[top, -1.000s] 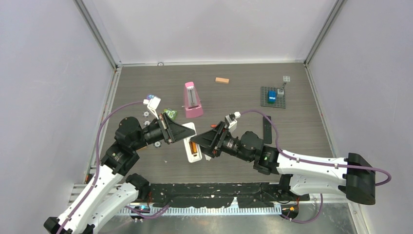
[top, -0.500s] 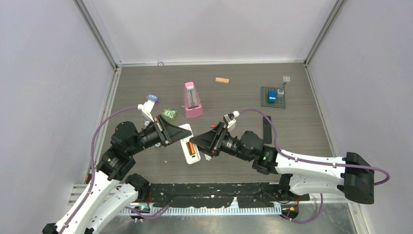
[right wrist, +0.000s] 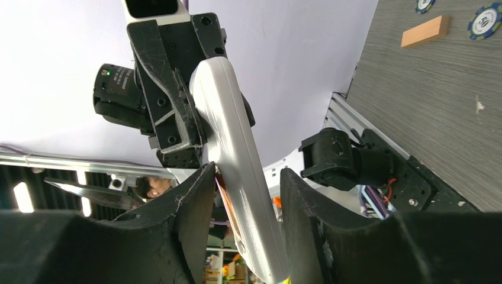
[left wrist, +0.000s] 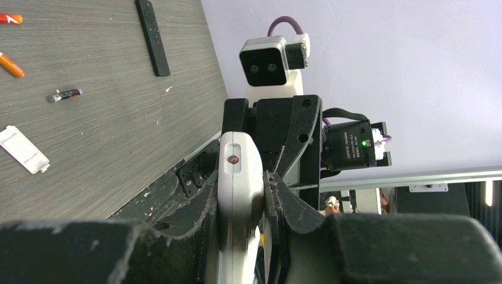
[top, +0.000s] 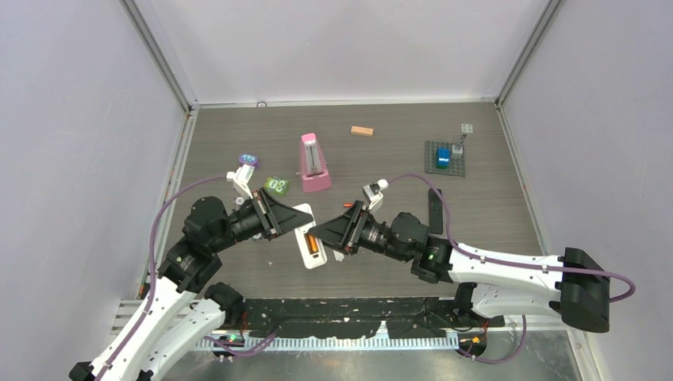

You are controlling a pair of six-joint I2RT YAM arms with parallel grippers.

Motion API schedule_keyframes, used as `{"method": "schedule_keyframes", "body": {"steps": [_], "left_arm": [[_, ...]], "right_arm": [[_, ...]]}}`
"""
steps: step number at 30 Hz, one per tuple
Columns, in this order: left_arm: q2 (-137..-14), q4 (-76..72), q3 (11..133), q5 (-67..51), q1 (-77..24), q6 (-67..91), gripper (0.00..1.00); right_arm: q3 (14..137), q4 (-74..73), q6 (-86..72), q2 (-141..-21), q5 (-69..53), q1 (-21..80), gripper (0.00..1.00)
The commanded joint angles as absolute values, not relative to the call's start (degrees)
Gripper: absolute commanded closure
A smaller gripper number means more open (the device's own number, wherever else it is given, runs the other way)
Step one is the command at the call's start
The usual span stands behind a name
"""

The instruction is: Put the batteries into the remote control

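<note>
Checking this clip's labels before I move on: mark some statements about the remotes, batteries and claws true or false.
1. The left claw grips the white remote. True.
2. The white remote's battery bay is empty. False: an orange battery sits in it.
3. A black remote lies on the table. True.
4. The right claw holds the tan block. False: the block lies on the table; the claw straddles the white remote.
5. All batteries are loaded. False: a dark battery lies loose on the table.
</note>
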State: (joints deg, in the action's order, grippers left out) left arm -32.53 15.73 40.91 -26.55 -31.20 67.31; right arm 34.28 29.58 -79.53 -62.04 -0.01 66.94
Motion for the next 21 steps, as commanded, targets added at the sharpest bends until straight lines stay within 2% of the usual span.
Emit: {"method": "schedule_keyframes", "body": {"steps": [1, 6, 11, 16, 17, 20, 21], "left_arm": [[-32.3, 11.2, 44.0, -25.5, -31.2, 69.1, 1.00], [-32.2, 11.4, 44.2, -25.1, -31.2, 70.0, 1.00], [-32.3, 10.7, 44.1, -25.3, -31.2, 71.1, 1.00], [-31.7, 11.2, 44.0, -24.8, -31.2, 70.7, 1.00], [-31.6, 11.2, 43.9, -24.8, -31.2, 70.4, 1.00], [-31.4, 11.7, 43.6, -24.9, -31.2, 69.5, 1.00], [-31.2, 11.5, 43.4, -25.1, -31.2, 68.8, 1.00]], "right_arm": [[36.1, 22.6, -73.7, -60.2, -0.7, 67.2, 0.51], [36.9, 20.3, -70.4, -59.4, -0.9, 67.2, 0.54], [37.4, 19.4, -69.1, -59.8, -1.5, 67.4, 0.65], [39.0, 14.9, -67.0, -59.2, -0.4, 68.0, 0.70], [39.6, 14.1, -66.6, -58.8, -0.3, 68.1, 0.66], [39.9, 12.4, -65.7, -57.1, 2.2, 68.2, 0.44], [39.9, 12.3, -65.5, -56.7, 2.5, 68.2, 0.40]]}}
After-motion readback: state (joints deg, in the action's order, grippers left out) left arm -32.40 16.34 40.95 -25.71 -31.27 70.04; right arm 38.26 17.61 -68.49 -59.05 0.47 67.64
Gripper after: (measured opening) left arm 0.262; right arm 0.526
